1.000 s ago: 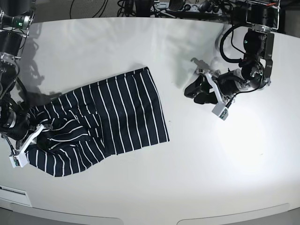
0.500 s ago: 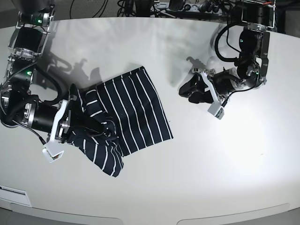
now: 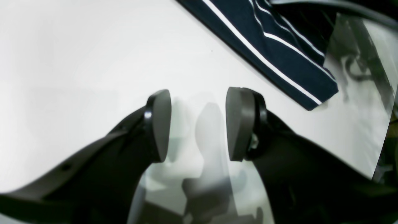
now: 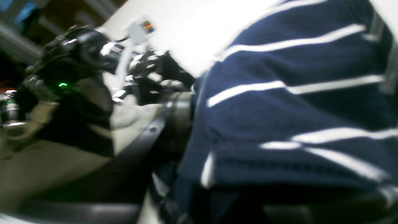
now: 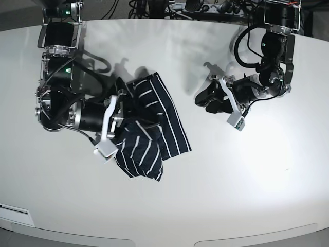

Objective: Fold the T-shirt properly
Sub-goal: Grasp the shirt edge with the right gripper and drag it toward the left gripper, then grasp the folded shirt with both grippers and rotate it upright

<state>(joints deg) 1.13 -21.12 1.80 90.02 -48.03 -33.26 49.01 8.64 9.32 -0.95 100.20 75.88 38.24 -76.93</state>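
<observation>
Lying bunched on the white table (image 5: 169, 206), the T-shirt (image 5: 154, 131) sits left of centre in the base view, its left part lifted off the table and its far part flat. The right gripper (image 5: 134, 123) is pressed into the striped cloth; whether it grips or stands open, I cannot tell. Farther right, well apart from the shirt, the left gripper (image 3: 198, 124) hovers over bare table with its jaws spread and nothing between them.

T-shirt (image 5: 154, 121): dark navy, thin white stripes, bunched and part-folded, lying left of centre.
</observation>
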